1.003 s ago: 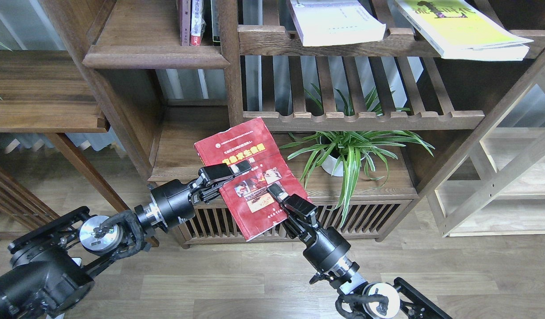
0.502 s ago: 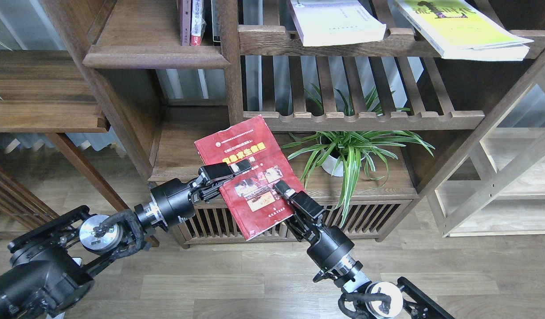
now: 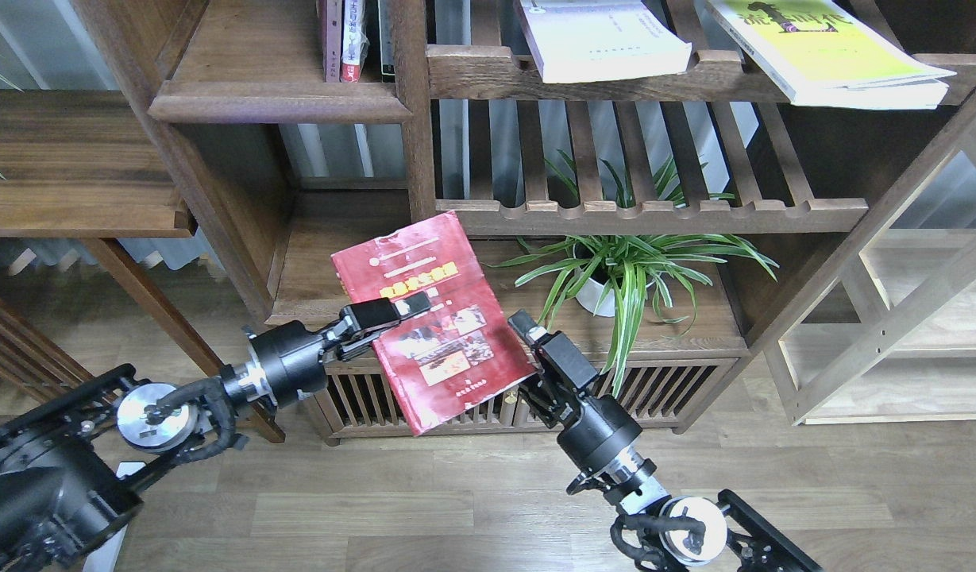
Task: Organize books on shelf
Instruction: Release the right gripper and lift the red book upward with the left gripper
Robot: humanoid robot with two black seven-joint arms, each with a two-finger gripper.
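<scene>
The dark red book (image 3: pixel 432 318) with small cover photos hangs tilted in front of the shelf (image 3: pixel 337 238), over its lower board. My left gripper (image 3: pixel 394 312) is shut on the book's left edge, one finger lying across the cover. My right gripper (image 3: pixel 526 338) is open just off the book's right edge, apart from it. The plain white book (image 3: pixel 607 40) and the yellow-green book (image 3: pixel 829 48) lie on the upper notched rack.
A potted spider plant (image 3: pixel 615 278) stands on the lower board right of the red book, under a slatted rack (image 3: pixel 662 214). Narrow upright volumes (image 3: pixel 349 40) stand at top centre. A pale frame rack (image 3: pixel 893 318) is at the right, a dark table top (image 3: pixel 67 159) at the left.
My right gripper has let go of the red book and drawn back to the right. My left gripper has carried the book a little to the left.
</scene>
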